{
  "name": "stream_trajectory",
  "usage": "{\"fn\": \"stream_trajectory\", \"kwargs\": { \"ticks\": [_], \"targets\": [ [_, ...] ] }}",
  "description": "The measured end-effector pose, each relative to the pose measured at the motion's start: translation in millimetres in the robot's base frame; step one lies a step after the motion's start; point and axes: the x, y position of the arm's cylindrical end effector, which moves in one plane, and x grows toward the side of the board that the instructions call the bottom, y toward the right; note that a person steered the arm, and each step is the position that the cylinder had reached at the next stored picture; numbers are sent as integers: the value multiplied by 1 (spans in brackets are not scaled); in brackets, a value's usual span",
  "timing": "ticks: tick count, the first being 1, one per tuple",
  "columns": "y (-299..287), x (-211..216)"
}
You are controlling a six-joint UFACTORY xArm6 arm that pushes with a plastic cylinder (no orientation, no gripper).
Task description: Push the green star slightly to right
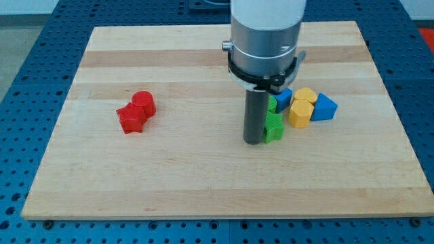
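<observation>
Green star-shaped block (274, 127) sits on the pale wooden tabletop (203, 176), right of centre, with another green block (272, 104) just above it and yellow blocks (302, 108) and blue blocks (324, 107) packed close on its right. A firm shove could jam it into those neighbours and scatter them. My tip (254, 141), a plain dark rod end effector with nothing to open or close, touches the star's left side.
</observation>
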Motion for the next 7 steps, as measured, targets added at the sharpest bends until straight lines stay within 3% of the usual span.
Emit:
{"fn": "stream_trajectory", "kwargs": {
  "ticks": [3,7],
  "targets": [
    [0,9],
    [-59,43]
  ]
}}
